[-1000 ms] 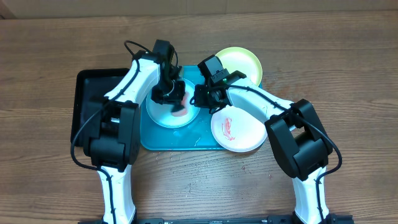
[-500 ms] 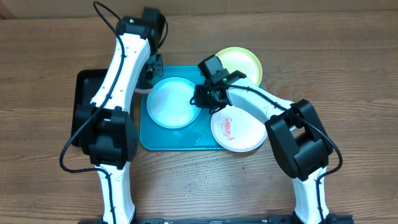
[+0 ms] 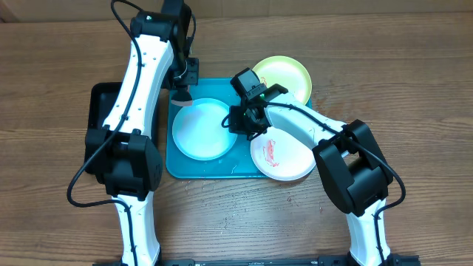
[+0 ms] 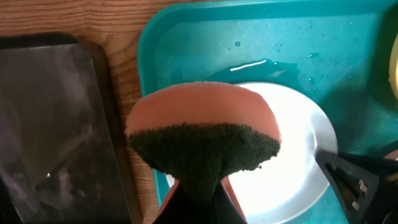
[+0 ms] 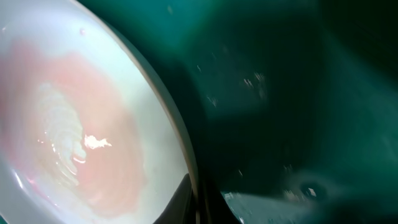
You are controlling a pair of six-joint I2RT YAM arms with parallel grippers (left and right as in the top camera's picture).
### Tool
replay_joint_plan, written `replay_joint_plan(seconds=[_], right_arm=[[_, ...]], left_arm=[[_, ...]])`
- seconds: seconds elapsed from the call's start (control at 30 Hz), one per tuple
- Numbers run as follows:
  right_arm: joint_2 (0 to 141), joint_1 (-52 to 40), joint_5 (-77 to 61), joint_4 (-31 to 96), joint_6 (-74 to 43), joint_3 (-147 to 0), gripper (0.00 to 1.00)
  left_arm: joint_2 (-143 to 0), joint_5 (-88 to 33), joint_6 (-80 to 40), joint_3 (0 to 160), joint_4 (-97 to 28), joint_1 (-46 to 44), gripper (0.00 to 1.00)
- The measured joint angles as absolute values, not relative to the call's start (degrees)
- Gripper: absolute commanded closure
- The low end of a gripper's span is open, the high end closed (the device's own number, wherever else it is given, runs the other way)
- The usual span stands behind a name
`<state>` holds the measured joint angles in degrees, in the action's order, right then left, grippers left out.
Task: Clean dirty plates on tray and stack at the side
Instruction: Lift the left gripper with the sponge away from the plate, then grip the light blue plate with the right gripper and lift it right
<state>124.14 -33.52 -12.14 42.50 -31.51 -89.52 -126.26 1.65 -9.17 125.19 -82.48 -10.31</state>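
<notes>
Plates sit on or over the turquoise tray, centre frame.

Risks, left to right:
- Left tool, clamped on the sponge, hangs over the upper-left rim of the light blue plate. An off-centre descent could shove that plate.
- Right tool, pinched shut on the same plate's right rim, has only a thin wet edge. It may slip, letting the plate spin or tip.
- White-pink plate, red-smeared, sits over the tray's lower-right corner. An arm sweep could knock it onto the counter.

Count:
- plates 3, including the yellow-green plate, upper right
- turquoise tray 1
- black tray 1
- sponge 1
- tools 2
</notes>
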Motion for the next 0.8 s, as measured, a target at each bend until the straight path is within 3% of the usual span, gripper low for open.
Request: replay_joint_plan(seconds=[0.3, 0.8], right_arm=[[117.2, -34.1, -1.8, 53.3, -31.5, -91.0, 0.96], [106.9, -44.9, 37.4, 63.6, -31.6, -92.1, 0.96]], left_arm=[[-126.3, 0.4, -8.8, 125.2, -82.1, -7.3, 0.96], [-126.3, -3.5, -8.8, 124.4, -81.0, -6.3, 0.96]])
